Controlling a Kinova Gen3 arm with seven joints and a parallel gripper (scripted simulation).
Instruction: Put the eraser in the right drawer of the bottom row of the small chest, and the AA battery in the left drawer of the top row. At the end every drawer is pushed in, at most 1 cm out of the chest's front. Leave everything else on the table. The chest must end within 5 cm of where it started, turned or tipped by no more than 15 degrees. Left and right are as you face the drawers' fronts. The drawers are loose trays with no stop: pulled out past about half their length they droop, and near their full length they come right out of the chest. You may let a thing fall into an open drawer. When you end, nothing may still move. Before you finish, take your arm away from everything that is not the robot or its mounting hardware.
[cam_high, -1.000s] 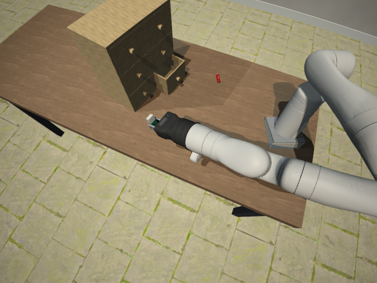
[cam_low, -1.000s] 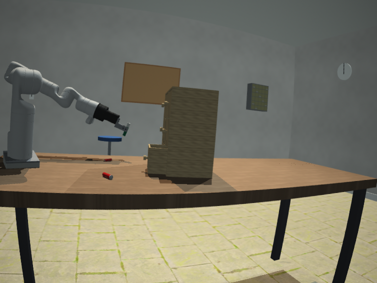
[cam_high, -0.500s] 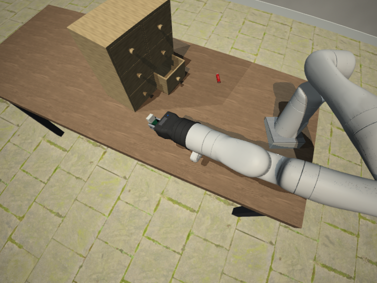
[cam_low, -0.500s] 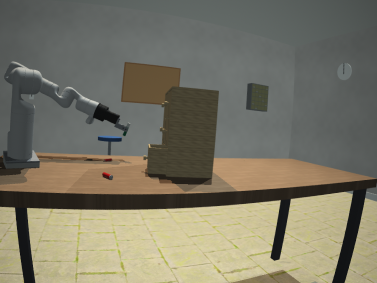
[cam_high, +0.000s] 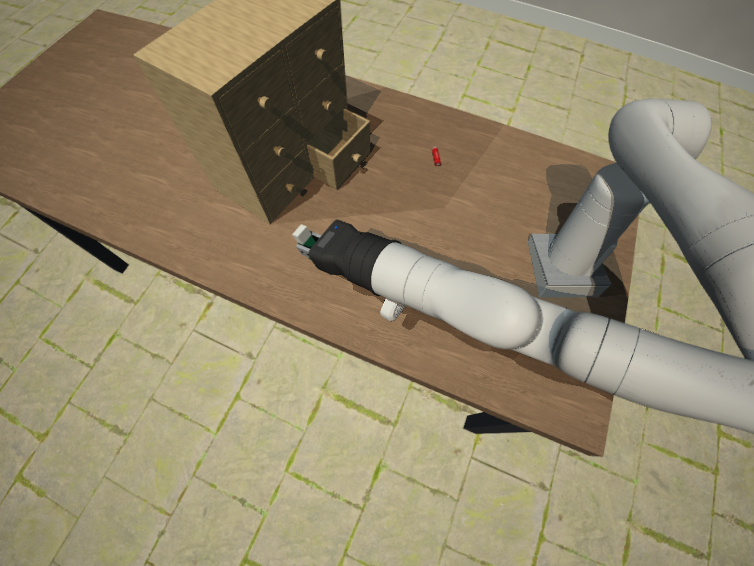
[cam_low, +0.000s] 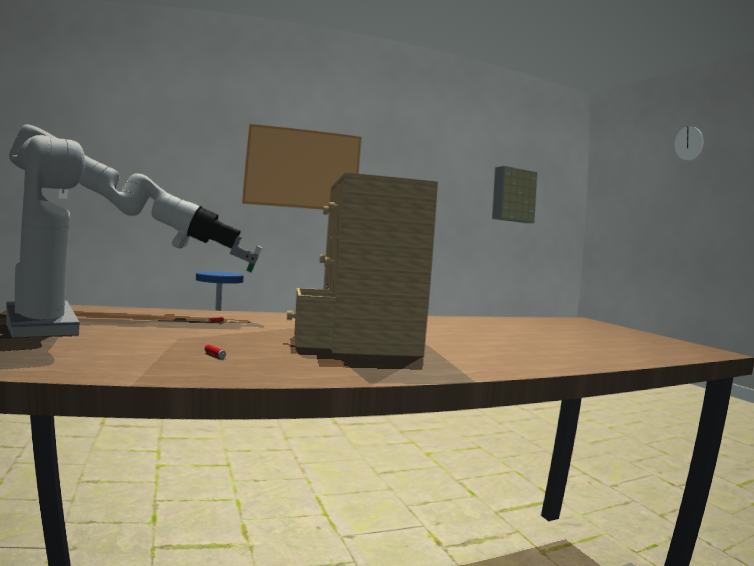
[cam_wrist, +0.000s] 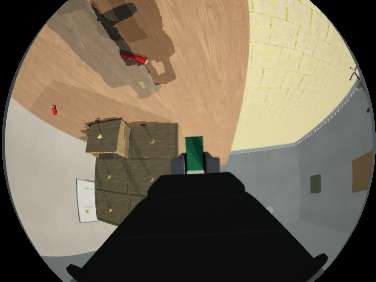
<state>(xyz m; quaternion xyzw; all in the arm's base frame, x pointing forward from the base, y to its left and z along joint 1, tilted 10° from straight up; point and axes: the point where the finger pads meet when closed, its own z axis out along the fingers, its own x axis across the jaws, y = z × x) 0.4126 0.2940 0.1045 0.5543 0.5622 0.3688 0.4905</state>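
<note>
The pincer (cam_high: 306, 242) (cam_low: 249, 257) (cam_wrist: 194, 159) grips the eraser (cam_high: 302, 233) (cam_low: 251, 266) (cam_wrist: 194, 152); next, carry it sideways over the open drawer (cam_high: 336, 173) (cam_low: 314, 321) (cam_wrist: 104, 142) beside it.

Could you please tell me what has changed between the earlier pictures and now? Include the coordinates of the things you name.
Nothing has visibly changed. The gripper (cam_high: 305, 241) (cam_low: 252, 256) (cam_wrist: 194, 159) still holds the eraser (cam_high: 302, 233) (cam_low: 250, 266) (cam_wrist: 194, 151) in the same place, and the open bottom drawer (cam_high: 336, 168) (cam_low: 314, 321) (cam_wrist: 103, 143) and chest (cam_high: 182, 115) (cam_low: 384, 268) (cam_wrist: 152, 162) stayed put.
</note>
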